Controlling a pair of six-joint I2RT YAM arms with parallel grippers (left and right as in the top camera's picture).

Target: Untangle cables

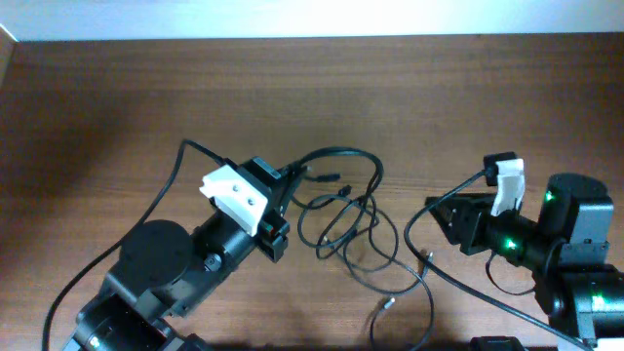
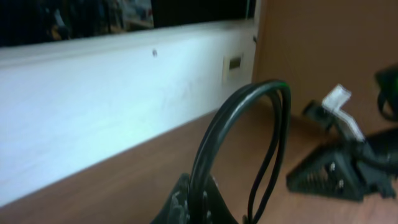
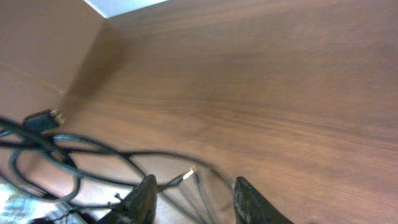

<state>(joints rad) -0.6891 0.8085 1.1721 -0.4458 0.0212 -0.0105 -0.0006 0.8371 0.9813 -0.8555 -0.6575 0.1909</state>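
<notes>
The cables (image 1: 341,219) are thin black cords hanging in tangled loops from my left gripper, above the table's middle, with one small silver plug (image 1: 387,303) at the near end. My left gripper (image 1: 292,180) sits at the left edge of the tangle. In the left wrist view it is shut (image 2: 200,202) on a doubled cable loop (image 2: 267,93) that arches up out of the jaws. My right gripper (image 1: 434,210) stands right of the tangle, open (image 3: 196,199). A cable end with a metal tip (image 3: 189,171) hangs in the air just ahead of its two fingers, touching neither. Another plug (image 3: 40,119) hangs farther left.
A thicker black wire (image 1: 414,229) from the right arm curves over the table beside the tangle. The right arm's body (image 1: 526,239) with green lights fills the right side. A white wall (image 2: 93,124) runs behind the far table edge.
</notes>
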